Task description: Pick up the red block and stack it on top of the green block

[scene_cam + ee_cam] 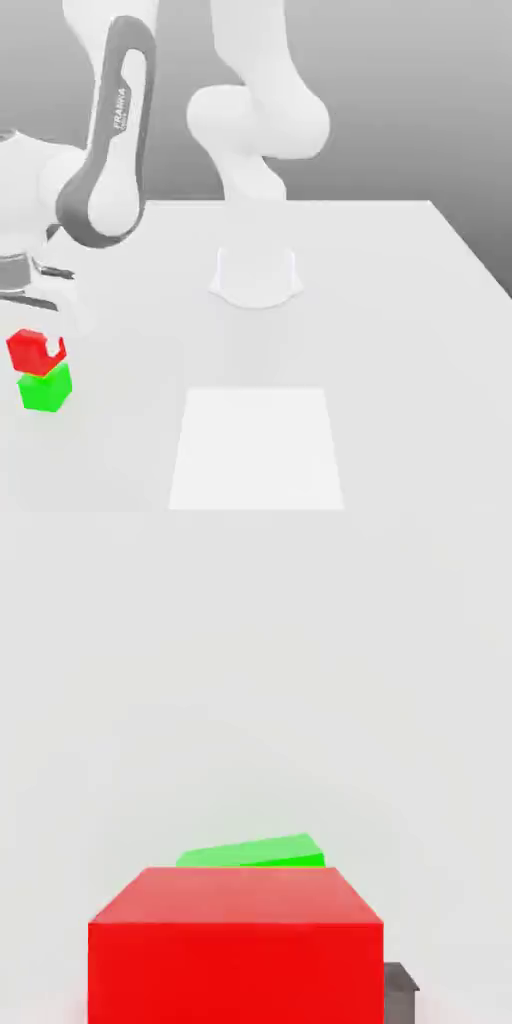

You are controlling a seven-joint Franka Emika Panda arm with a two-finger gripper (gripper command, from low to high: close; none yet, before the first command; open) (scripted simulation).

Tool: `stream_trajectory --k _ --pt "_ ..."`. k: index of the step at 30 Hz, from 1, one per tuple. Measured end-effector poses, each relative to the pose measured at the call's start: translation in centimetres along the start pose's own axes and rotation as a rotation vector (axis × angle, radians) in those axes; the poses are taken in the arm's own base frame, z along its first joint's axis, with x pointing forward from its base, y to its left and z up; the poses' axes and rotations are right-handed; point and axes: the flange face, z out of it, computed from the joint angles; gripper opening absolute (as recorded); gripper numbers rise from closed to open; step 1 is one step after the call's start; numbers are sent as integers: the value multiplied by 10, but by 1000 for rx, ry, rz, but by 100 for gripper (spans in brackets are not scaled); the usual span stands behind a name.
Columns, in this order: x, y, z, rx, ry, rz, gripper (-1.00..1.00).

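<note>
Two blocks | gripper [40,338] apparently pinching red block [32,351] | green block [45,387] directly below | risk: off-centre release topples stack

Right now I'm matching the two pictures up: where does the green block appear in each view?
Exterior view: green block near the exterior view's left edge, directly beneath the red block.
Hand view: a green sliver peeking from behind the red block.
Shared landmark: the red block.

Bright, even, diffuse light washes both views; the white surface [400,300] looks almost flat, with only faint soft shading. The backdrop darkens toward the exterior view's right. No glare. Colours are saturated, and edges look slightly soft.
</note>
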Motion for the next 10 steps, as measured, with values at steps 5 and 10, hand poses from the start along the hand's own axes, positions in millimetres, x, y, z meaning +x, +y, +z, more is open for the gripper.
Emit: stream_trajectory --k 5,10 --pt "0 0 0 0 0 0 100" --pt "2 -2 -21 3 5 -3 100"
